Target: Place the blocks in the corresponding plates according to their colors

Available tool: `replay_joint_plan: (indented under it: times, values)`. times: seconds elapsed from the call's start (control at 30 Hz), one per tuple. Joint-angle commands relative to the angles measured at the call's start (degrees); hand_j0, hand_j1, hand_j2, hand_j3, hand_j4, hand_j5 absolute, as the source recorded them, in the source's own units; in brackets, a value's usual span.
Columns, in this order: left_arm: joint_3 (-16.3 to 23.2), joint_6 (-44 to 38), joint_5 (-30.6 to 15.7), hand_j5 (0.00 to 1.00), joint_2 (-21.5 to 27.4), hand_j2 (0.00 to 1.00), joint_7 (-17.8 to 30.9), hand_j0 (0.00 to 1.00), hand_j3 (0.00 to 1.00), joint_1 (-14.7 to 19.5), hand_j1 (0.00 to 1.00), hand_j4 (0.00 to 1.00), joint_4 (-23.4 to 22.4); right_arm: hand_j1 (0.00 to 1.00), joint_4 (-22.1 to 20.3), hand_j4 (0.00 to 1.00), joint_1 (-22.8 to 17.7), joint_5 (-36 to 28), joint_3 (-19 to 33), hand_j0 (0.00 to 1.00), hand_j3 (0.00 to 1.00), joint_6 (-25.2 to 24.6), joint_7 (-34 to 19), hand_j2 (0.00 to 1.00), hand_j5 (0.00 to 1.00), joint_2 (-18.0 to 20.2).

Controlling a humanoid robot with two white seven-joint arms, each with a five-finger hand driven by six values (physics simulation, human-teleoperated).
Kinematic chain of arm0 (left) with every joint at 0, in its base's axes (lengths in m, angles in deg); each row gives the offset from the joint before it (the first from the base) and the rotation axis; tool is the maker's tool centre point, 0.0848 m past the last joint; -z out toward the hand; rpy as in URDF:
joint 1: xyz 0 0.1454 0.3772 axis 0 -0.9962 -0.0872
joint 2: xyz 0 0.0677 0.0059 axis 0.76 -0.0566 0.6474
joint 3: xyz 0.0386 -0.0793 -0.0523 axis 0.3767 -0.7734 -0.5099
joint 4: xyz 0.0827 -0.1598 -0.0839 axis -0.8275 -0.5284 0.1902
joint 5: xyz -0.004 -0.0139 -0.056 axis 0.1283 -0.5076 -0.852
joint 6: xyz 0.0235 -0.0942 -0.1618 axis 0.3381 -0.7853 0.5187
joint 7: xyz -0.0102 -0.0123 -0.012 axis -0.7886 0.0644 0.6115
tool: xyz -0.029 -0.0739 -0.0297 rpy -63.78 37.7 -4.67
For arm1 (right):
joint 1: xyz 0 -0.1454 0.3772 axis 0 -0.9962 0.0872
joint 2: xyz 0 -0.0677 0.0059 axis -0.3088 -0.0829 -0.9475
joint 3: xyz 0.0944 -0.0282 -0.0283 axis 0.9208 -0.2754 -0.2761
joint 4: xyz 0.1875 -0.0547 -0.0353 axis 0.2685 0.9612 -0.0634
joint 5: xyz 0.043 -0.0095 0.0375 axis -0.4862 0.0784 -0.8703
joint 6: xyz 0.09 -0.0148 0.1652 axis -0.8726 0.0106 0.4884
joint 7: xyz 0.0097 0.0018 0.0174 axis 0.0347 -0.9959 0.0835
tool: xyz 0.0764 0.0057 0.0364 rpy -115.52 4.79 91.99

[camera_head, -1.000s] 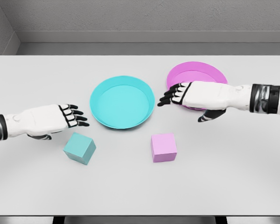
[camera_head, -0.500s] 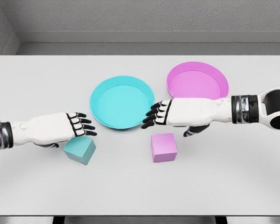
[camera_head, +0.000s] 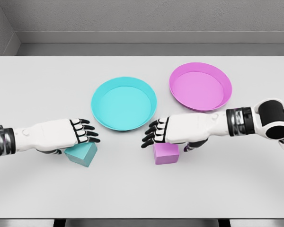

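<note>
Both arms are glossy white shells with black banded wrists, each hand white-backed with black-jointed fingers.

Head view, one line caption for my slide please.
Left hand over teal block, right hand over pink block, plates empty.

Open table in front; teal plate and pink plate seemingly blocking passage behind.

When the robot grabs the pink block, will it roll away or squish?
Probably neither. The pink block is a cube with flat faces resting flat on the table, so it should slide rather than roll. Its crisp edges suggest it is stiff, not squishy. The smooth sides might be a bit slippery under the right hand.
</note>
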Motion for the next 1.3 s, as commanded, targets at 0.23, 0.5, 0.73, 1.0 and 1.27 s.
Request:
replay_joint_plan:
  times: [0.23, 0.5, 0.73, 1.0, 1.27]
  values:
    - [0.0, -0.1, -0.4, 1.00, -1.7, 1.00, 0.0, 1.00, 1.00, -1.2, 1.00, 1.00, 0.1, 1.00, 2.0, 1.00, 0.0, 1.1, -3.4, 1.00, 1.00, -0.5, 0.0, 1.00, 1.00, -0.7]
    - [0.2, -0.1, 0.2, 1.00, -2.2, 1.00, 0.1, 1.00, 1.00, -1.3, 1.00, 1.00, 0.0, 1.00, 2.5, 1.00, 0.1, 1.1, -4.2, 1.00, 1.00, -0.5, 0.0, 1.00, 1.00, -1.3]
    - [0.2, -0.1, 1.5, 1.00, -2.1, 1.00, 1.4, 1.00, 1.00, -1.4, 1.00, 1.00, 0.0, 1.00, 3.5, 1.00, 0.0, 1.2, -5.4, 1.00, 1.00, -0.5, 0.0, 1.00, 1.00, -1.4]
    - [0.1, -0.1, 1.5, 0.73, -2.1, 0.73, 1.2, 0.73, 0.73, -1.0, 0.73, 0.73, 0.0, 0.59, 3.5, 0.59, 0.0, 1.2, -5.8, 0.59, 0.59, -0.5, 0.0, 0.59, 0.59, -1.4]
    - [0.1, -0.1, 1.4, 0.53, -2.0, 0.53, 1.2, 0.53, 0.53, -0.7, 0.53, 0.53, 0.0, 0.50, 3.3, 0.50, 0.0, 1.2, -5.7, 0.50, 0.50, -0.5, 0.0, 0.50, 0.50, -1.3]
